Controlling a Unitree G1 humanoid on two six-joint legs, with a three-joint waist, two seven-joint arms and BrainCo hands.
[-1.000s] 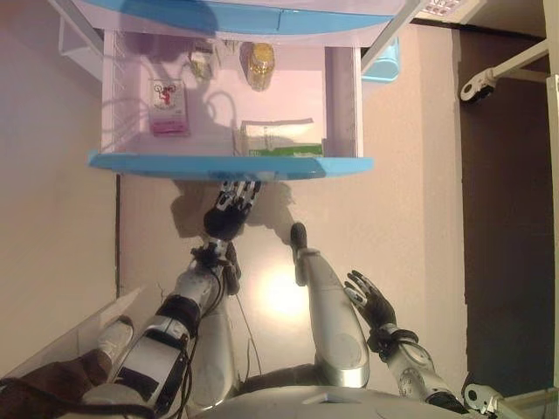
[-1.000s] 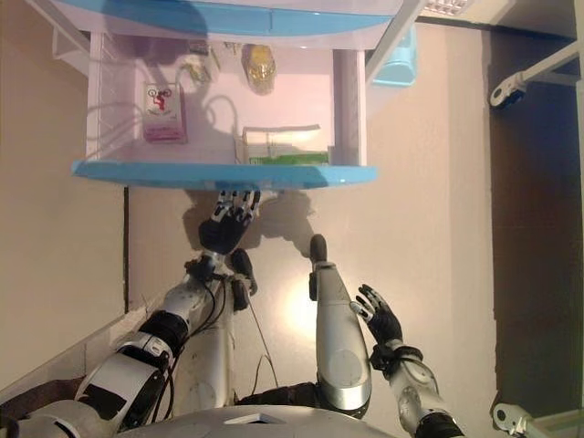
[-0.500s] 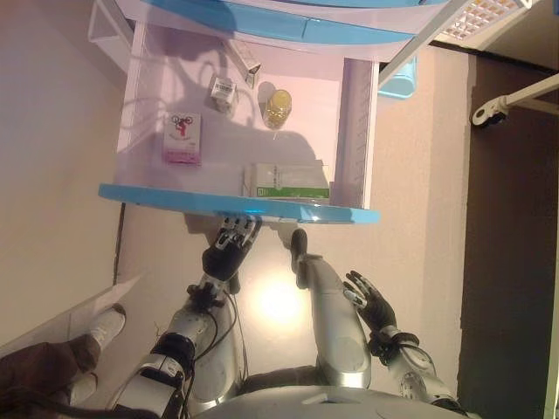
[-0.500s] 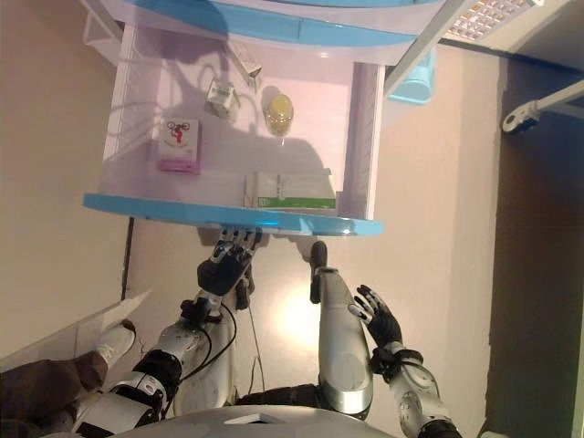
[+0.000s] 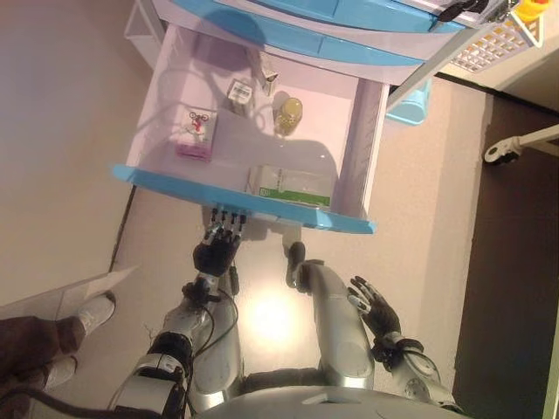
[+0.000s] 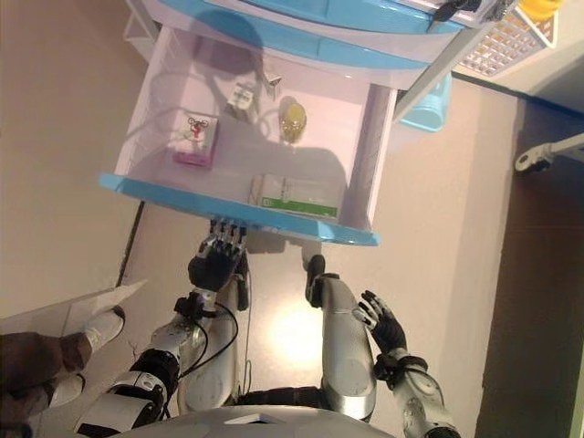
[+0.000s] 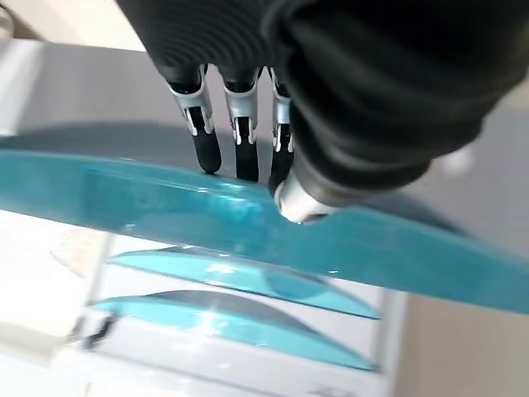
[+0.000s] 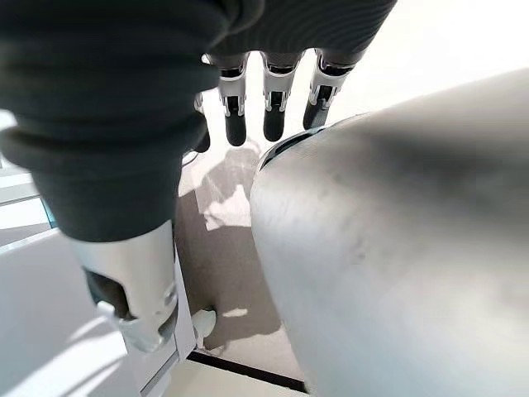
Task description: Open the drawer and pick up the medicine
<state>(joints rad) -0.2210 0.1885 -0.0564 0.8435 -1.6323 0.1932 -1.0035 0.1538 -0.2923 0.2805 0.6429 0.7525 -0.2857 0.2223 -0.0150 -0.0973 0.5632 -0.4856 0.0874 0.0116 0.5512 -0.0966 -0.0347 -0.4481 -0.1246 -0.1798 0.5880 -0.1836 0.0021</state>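
Observation:
The drawer stands pulled out, with its blue front [image 5: 244, 202] toward me. Inside lie a pink box [image 5: 197, 133], a small white box [image 5: 238, 90], a yellow bottle [image 5: 288, 112] and a green-and-white box [image 5: 293, 185] against the front wall. My left hand [image 5: 217, 249] is just below the drawer front, fingers straight, with its fingertips [image 7: 240, 157] touching the blue front's edge [image 7: 347, 244]. My right hand [image 5: 374, 305] hangs low at the right, open and empty, far from the drawer.
Closed blue-fronted drawers [image 5: 323, 39] sit above the open one. A light blue bin [image 5: 410, 100] and a white basket [image 5: 493, 44] are at the upper right. A caster wheel [image 5: 498, 153] is at the right. A person's shoe [image 5: 83, 314] is at the lower left.
The camera has shifted, so the drawer now sits tilted in view and more of its inside shows. My left hand stays at the drawer front. The right hand has not moved.

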